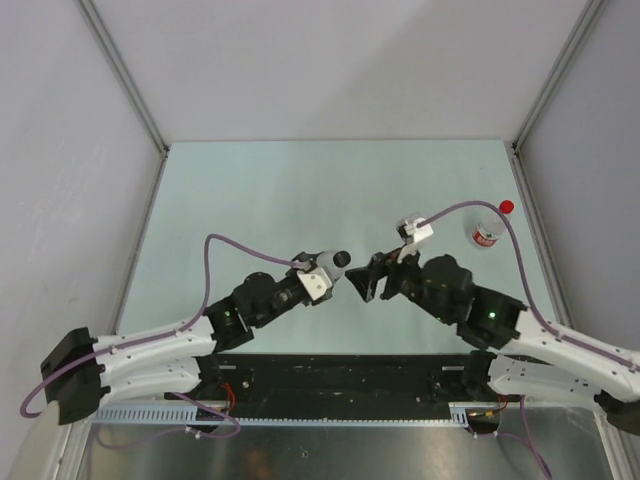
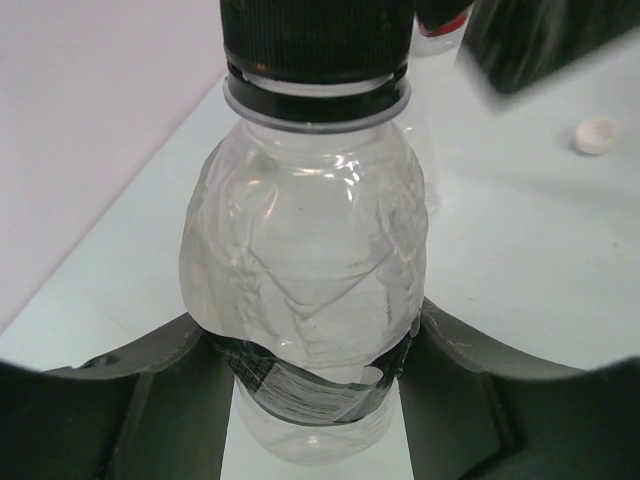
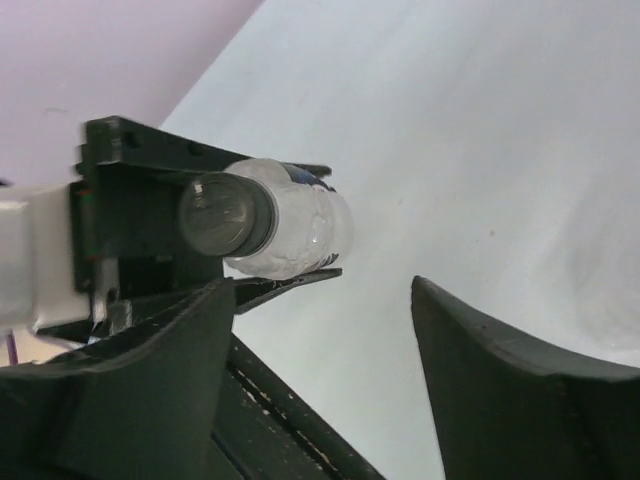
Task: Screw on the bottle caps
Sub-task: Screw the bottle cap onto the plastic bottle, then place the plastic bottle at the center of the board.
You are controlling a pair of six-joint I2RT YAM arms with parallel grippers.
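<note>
Left claw (image 2: 315,400) pinches the bottle (image 2: 305,260) to steady it. Right claw (image 3: 320,285), spread, faces the cap (image 3: 225,215), probably ready to turn it.

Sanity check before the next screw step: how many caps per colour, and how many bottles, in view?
Red cap: 1, on the labelled bottle
Black cap: 1, on the bottle held in the left end effector
Whitish cap: 1, lying loose
Bottles: 3 in view
Total: 6
</note>
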